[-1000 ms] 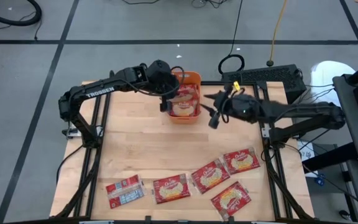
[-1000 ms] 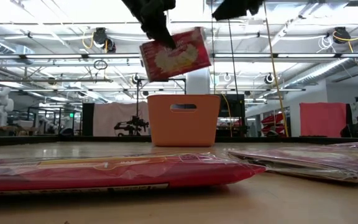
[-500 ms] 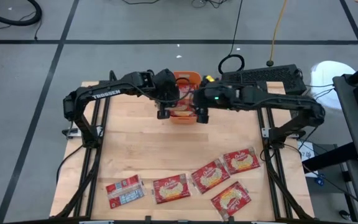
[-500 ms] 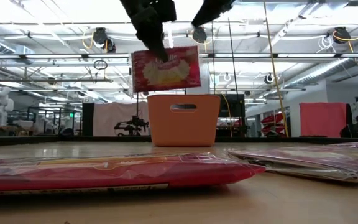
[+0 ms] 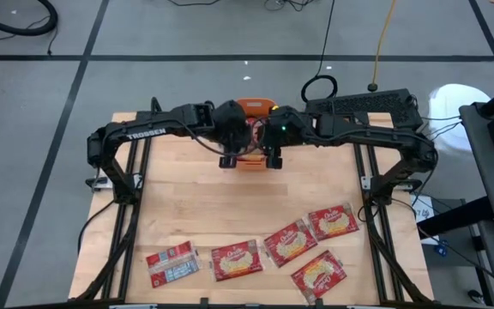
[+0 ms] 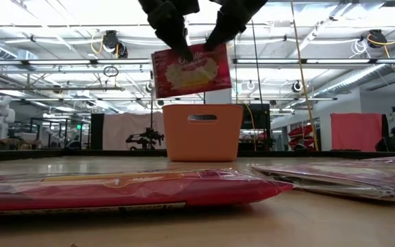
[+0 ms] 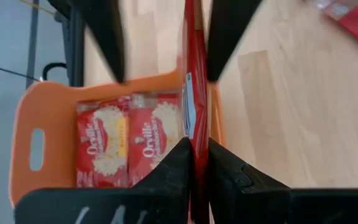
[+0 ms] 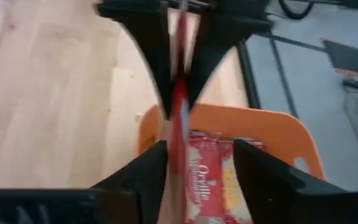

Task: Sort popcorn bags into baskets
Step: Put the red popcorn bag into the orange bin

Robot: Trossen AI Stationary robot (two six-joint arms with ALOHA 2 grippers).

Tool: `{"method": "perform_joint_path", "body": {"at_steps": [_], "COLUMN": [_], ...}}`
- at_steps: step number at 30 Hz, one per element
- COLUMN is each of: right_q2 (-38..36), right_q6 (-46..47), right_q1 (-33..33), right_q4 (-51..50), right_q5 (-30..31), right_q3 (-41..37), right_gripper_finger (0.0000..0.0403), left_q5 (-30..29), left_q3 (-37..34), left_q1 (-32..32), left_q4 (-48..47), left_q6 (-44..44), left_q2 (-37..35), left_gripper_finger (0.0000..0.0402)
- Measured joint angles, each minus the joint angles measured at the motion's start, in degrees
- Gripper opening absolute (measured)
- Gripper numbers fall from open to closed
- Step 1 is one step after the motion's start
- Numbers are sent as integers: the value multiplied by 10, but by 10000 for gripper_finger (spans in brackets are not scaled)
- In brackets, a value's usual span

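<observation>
A: What have I got, going left to right?

B: My left hand (image 6: 184,49) is pinched tight on one popcorn bag (image 6: 191,70), hanging upright above the orange basket (image 6: 202,132) at the bench's far edge. My right hand (image 6: 210,45) meets the same bag from the other side, fingers set narrowly around its top edge; whether they grip it I can't tell.

A: Progress?

B: At least two bags already lie in the basket (image 7: 126,146). Five bags wait along the near edge (image 5: 171,263), so I judge it roughly half done.

A: Any writing?

B: "Orville" on the labels; "TROSSEN" on the left arm (image 5: 141,130).
</observation>
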Motion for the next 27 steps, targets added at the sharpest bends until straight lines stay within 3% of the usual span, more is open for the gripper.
{"method": "perform_joint_path", "body": {"at_steps": [4, 14, 18, 23, 27], "right_q2": [0, 0, 0, 0, 0], "right_q6": [5, 0, 10, 14, 16], "right_q1": [-6, -11, -18, -29, -41], "right_q4": [-16, -18, -19, -20, -17], "right_q5": [-36, -35, -36, -39, -68], "right_q3": [0, -9, -9, -24, -38], "right_gripper_finger": [133, 16, 10, 6, 5], "left_q5": [-3, -2, -10, -30, -109], "left_q3": [0, 0, 0, 0, 0], "left_q1": [1, 2, 2, 2, 1], "left_q4": [14, 16, 23, 12, 15], "left_q6": [0, 0, -1, -33, -70], "left_q2": [0, 0, 0, -4, -6], "left_gripper_finger": [32, 40, 45, 121, 218]}}
